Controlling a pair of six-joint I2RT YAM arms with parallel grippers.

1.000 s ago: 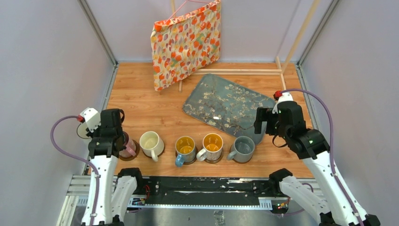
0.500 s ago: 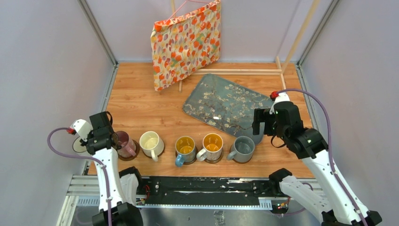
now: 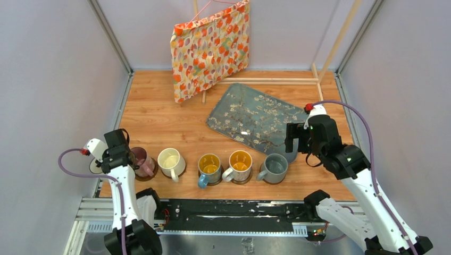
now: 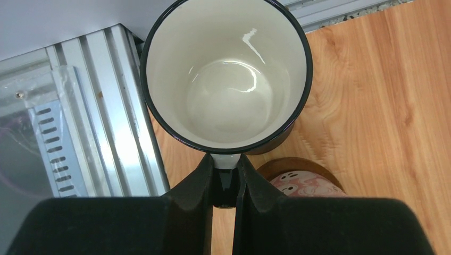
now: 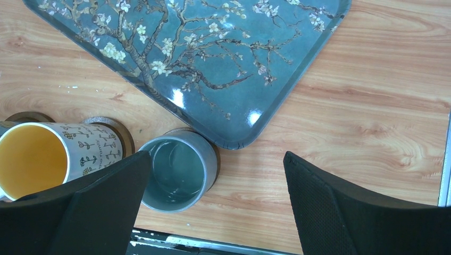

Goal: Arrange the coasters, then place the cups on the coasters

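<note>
While your left gripper (image 4: pixel 226 166) is clamping the handle of the white mug with the dark rim (image 4: pixel 226 74), you are looking at six mugs in all. That one is at the far left, and five are standing in a row along the near edge: the pink mug (image 3: pixel 140 161), cream mug (image 3: pixel 170 159), blue-handled mug (image 3: pixel 209 164), patterned mug (image 3: pixel 240 160) with the yellow inside, and grey mug (image 3: pixel 276 166). The coasters (image 5: pixel 119 127) are showing as dark-brown rims under the pink, cream, blue-handled, patterned and grey mugs, five counted. A further dark-brown edge (image 4: pixel 277 142) is peeking out beneath the held mug, and whether the mug is resting on it you cannot tell. One tray (image 3: pixel 255 114) is lying behind the row. Your right gripper (image 5: pixel 216 156) is hanging above the grey mug, fingers spread wide with nothing between them.

The held mug is sitting at the table's (image 3: pixel 159 117) left edge, its rim overlapping the aluminium rail (image 4: pixel 101 106) in the left wrist view, with the pink mug just beside it. The tray's near corner is crowding the grey mug's coaster. Bare wood is lying open right of the grey mug and behind the pink and cream mugs.

Pale walls (image 3: pixel 48 79) are closing in the light wooden top on three sides. One flowered cloth (image 3: pixel 210 45) is hanging at the back, near wooden slats (image 3: pixel 266 81).
</note>
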